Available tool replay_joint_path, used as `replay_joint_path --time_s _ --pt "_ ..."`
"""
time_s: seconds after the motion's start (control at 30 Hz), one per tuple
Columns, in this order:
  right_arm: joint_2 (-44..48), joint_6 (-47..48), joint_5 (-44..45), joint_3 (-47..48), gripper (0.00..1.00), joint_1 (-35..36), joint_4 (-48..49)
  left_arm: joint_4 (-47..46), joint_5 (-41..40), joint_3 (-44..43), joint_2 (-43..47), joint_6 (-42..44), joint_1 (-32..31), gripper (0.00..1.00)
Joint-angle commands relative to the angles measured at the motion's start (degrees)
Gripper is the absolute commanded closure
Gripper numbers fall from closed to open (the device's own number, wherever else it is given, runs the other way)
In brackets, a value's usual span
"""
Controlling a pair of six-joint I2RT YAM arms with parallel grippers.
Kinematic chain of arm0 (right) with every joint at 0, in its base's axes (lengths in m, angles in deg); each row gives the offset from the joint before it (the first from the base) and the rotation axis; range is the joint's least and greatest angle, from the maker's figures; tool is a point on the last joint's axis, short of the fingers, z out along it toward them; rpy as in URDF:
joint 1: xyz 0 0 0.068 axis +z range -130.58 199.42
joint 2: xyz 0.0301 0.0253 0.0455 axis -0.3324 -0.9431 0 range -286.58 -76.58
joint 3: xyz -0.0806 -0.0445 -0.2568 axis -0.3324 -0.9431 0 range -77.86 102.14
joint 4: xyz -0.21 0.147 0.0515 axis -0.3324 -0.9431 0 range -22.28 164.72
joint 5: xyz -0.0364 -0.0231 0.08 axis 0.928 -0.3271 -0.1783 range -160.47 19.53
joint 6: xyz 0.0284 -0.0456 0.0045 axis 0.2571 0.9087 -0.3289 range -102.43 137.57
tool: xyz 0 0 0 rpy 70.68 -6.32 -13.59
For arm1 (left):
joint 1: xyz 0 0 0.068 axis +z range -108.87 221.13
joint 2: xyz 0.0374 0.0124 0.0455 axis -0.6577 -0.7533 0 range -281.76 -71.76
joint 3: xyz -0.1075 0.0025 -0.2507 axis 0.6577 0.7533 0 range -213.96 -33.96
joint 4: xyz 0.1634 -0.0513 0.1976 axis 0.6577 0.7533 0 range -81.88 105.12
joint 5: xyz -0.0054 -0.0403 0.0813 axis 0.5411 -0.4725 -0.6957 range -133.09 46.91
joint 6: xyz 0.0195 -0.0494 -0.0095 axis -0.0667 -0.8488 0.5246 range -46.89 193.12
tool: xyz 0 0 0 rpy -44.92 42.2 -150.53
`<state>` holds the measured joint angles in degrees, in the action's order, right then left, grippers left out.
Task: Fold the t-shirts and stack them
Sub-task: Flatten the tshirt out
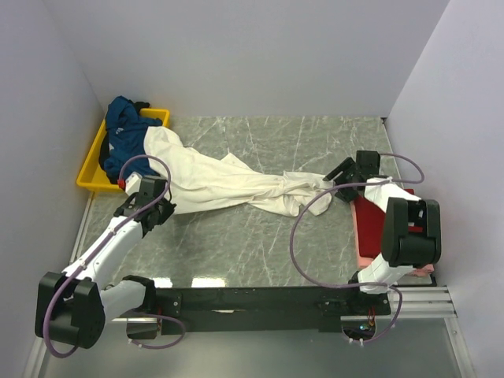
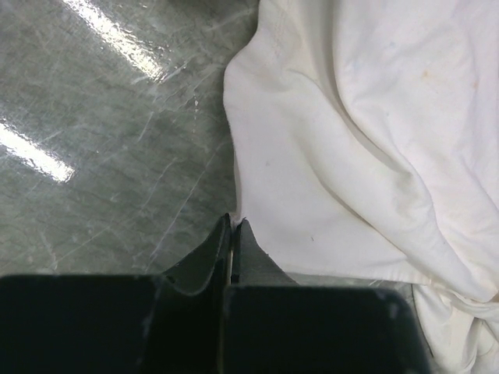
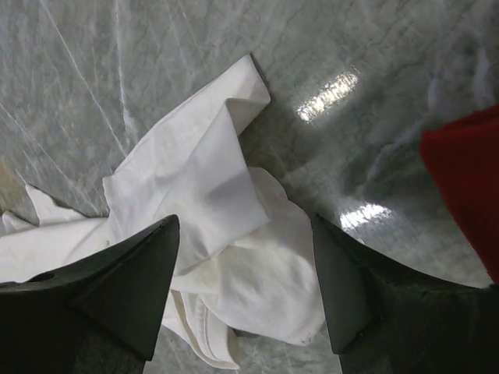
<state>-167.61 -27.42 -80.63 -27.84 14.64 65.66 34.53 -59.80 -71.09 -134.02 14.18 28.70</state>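
A cream-white t-shirt [image 1: 220,183] lies stretched in a long twisted band from the yellow tray to the right side of the table. My left gripper [image 1: 163,207] is shut on its near edge; in the left wrist view the closed tips [image 2: 234,224] pinch a sliver of the white cloth [image 2: 343,140]. My right gripper [image 1: 337,178] stands open over the shirt's bunched right end [image 3: 234,234], its fingers [image 3: 140,273] on either side of the cloth and apart from it. A dark teal-blue t-shirt [image 1: 124,130] lies heaped in the tray. Red [image 1: 367,216] and pale pink [image 1: 363,256] t-shirts lie under the right arm.
The yellow plastic tray [image 1: 89,175] sits at the far left against the wall. White walls close in the grey marbled table [image 1: 236,244] on the left, back and right. The red cloth [image 3: 468,179] shows just right of the right gripper.
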Motion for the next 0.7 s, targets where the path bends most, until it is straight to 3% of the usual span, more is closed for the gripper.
replay_joint_path --time_s 0.0,0.2,0.3,0.33,0.53,0.67 --pt "-2.7 -2.2 -2.2 3.2 0.25 -0.1 3.8 0.0 -0.4 -0.5 1.8 1.7 0.4 0.99" --pt "-7.4 -3.3 -3.8 6.7 0.36 -0.1 4.8 -0.2 -0.5 -1.6 1.1 2.3 0.4 0.99" --pt "-8.1 -3.3 -4.2 8.4 0.67 -0.3 4.1 0.7 -1.4 -3.3 0.6 3.0 0.5 0.99" --pt "-8.1 -3.3 -4.1 9.6 0.99 -0.4 2.9 0.9 -1.7 -4.0 0.4 3.4 0.5 0.99" --pt "-3.1 -2.7 -2.4 13.7 1.0 -0.9 -2.4 4.7 -4.7 -10.2 0.6 6.0 1.2 0.99" --pt "4.9 -2.4 -2.4 16.2 1.0 -2.4 -6.2 7.4 -6.3 -16.2 2.3 8.7 3.0 0.99"
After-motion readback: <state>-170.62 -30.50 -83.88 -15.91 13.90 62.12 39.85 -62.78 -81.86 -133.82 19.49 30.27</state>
